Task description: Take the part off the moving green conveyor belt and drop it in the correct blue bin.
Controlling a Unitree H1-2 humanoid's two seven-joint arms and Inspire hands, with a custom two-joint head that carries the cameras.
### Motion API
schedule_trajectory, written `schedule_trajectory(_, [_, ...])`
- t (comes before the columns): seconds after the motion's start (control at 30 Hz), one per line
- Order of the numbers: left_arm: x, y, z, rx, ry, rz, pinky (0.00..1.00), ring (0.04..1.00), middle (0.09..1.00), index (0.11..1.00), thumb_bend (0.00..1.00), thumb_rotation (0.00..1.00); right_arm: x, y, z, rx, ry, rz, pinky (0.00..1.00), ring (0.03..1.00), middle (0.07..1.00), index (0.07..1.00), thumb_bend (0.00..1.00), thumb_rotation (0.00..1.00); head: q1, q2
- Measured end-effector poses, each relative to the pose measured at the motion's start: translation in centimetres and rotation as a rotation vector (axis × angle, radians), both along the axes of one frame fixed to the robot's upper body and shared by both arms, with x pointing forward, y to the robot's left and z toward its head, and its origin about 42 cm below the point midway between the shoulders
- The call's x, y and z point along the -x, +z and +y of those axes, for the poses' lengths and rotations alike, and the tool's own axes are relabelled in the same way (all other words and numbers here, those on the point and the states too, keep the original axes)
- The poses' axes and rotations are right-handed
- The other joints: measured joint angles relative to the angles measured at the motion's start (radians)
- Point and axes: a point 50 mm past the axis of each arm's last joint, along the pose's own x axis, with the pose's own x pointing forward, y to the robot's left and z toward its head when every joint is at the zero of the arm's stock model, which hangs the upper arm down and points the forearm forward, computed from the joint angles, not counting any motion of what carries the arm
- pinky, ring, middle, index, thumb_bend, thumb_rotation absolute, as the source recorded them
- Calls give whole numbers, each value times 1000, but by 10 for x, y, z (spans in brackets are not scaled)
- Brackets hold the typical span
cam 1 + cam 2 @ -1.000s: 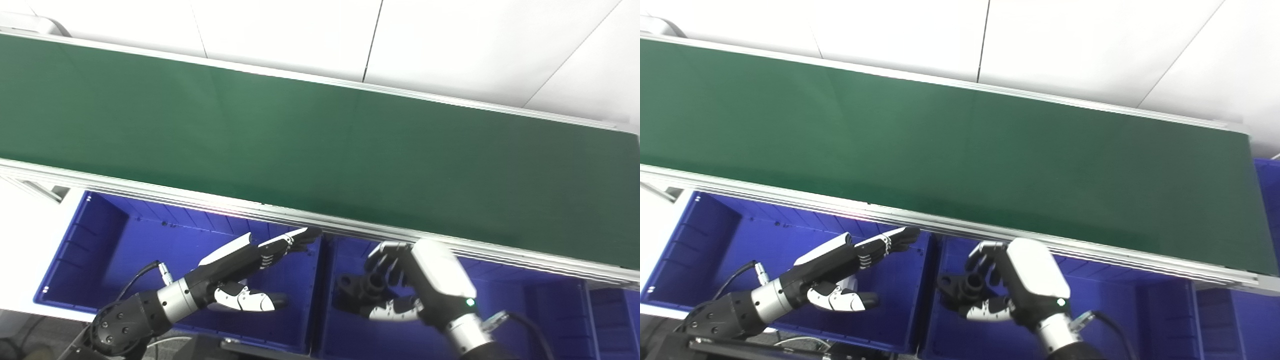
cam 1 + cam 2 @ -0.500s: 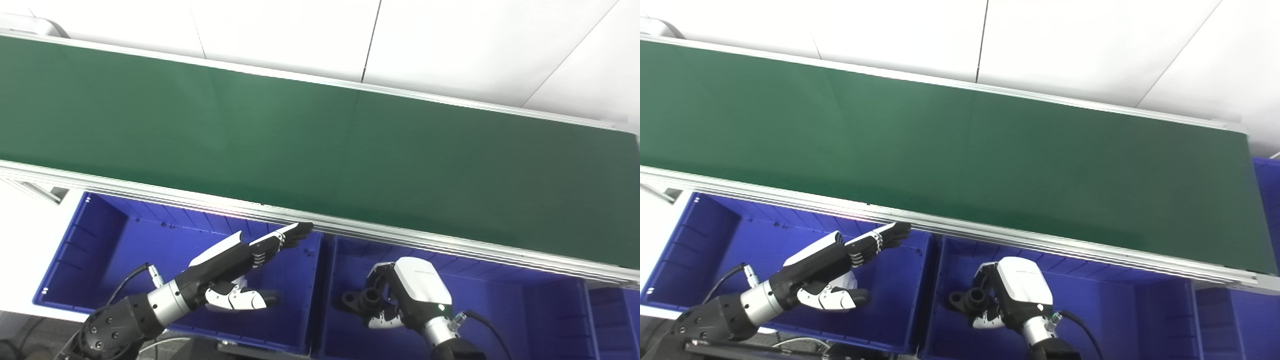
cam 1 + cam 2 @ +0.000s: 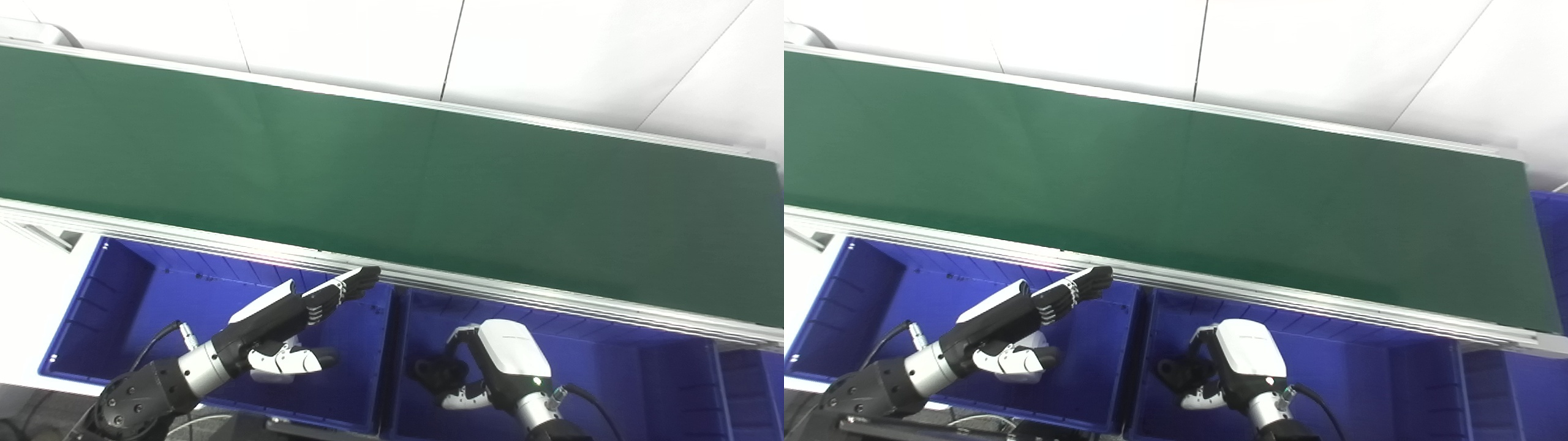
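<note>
The green conveyor belt [image 3: 392,165] runs across the view with no part on it. My right hand [image 3: 505,361] is low inside the middle blue bin [image 3: 606,380]. Its fingers and thumb are curled around a black part [image 3: 436,375], which sits at the hand's left side near the bin floor. My left hand [image 3: 288,309] is open and empty, with its fingers stretched flat over the left blue bin [image 3: 122,294]. Its fingertips [image 3: 364,278] reach close to the belt's metal frame. Both hands also show in the right eye view: left [image 3: 1023,312], right [image 3: 1240,358].
The belt's aluminium frame [image 3: 520,297] runs just above the bins' far walls. A wall [image 3: 392,349] divides the left bin from the middle one. Another blue bin [image 3: 1549,214] shows at the far right. White floor lies beyond the belt.
My right hand has come down from bin-rim height into the middle bin with the black part, which has turned and shifted slightly left. My left hand has drifted slightly left and stays open.
</note>
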Motion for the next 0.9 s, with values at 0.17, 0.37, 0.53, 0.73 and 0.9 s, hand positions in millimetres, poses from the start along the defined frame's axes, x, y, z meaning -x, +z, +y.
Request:
schedule_trajectory(0.17, [-3, 0, 1, -2, -5, -3, 1000, 1000, 1000, 993, 318, 596, 7, 12, 0, -43, -23, 10, 725, 721, 707, 688, 811, 458, -3, -2])
schedule_trajectory(0.37, [-4, 0, 2, -5, -6, -4, 1000, 1000, 1000, 993, 324, 590, 14, 13, -2, -63, -56, 29, 677, 693, 684, 675, 761, 355, -5, 2])
schedule_trajectory(0.53, [-3, 1, 3, 8, -4, 1, 1000, 1000, 1000, 989, 308, 531, 17, 29, -5, -142, -83, 2, 539, 586, 612, 646, 729, 221, -11, 11])
schedule_trajectory(0.73, [-3, 0, 4, 10, -5, 6, 1000, 1000, 1000, 997, 321, 533, 44, 46, -16, -425, -144, -67, 599, 666, 695, 745, 659, 457, -77, 43])
schedule_trajectory(0.9, [-8, -10, 7, -3, -18, 30, 1000, 1000, 1000, 1000, 307, 599, 71, 36, -29, -652, -223, -90, 703, 752, 777, 799, 639, 865, -236, 110])
